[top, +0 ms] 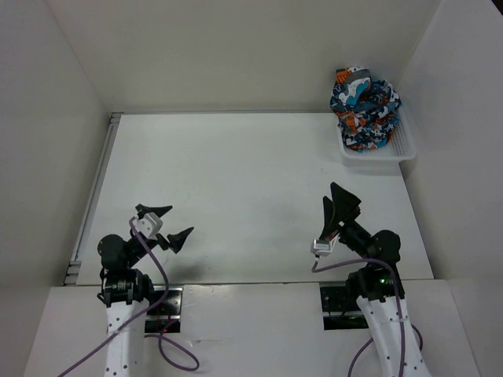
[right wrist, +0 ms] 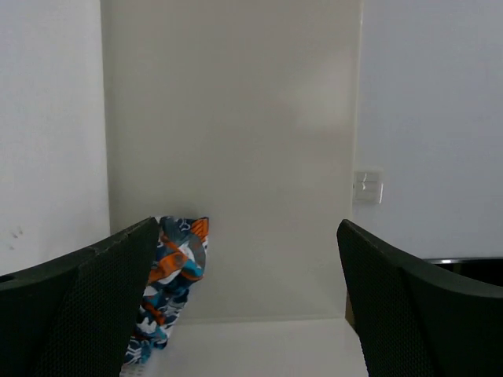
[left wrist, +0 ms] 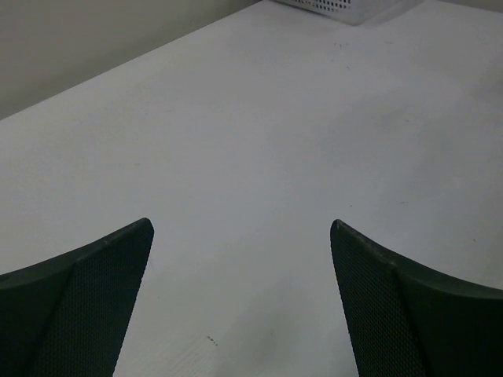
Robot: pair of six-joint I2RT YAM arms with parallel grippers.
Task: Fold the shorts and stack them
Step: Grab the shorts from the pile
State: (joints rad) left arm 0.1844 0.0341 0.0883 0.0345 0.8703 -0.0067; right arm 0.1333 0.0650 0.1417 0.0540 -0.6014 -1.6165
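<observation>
The shorts (top: 365, 109), in a teal, orange, navy and white print, lie heaped in a white perforated basket (top: 401, 149) at the table's far right corner. Part of the heap shows in the right wrist view (right wrist: 174, 283), behind the left finger. My left gripper (top: 164, 226) is open and empty over the near left of the table; its fingers (left wrist: 86, 306) frame bare table. My right gripper (top: 343, 206) is open and empty at the near right, pointing toward the back wall, well short of the basket.
The basket's corner shows in the left wrist view (left wrist: 338, 8). White walls close in the table on the left, back and right. A metal rail (top: 94, 196) runs along the table's left edge.
</observation>
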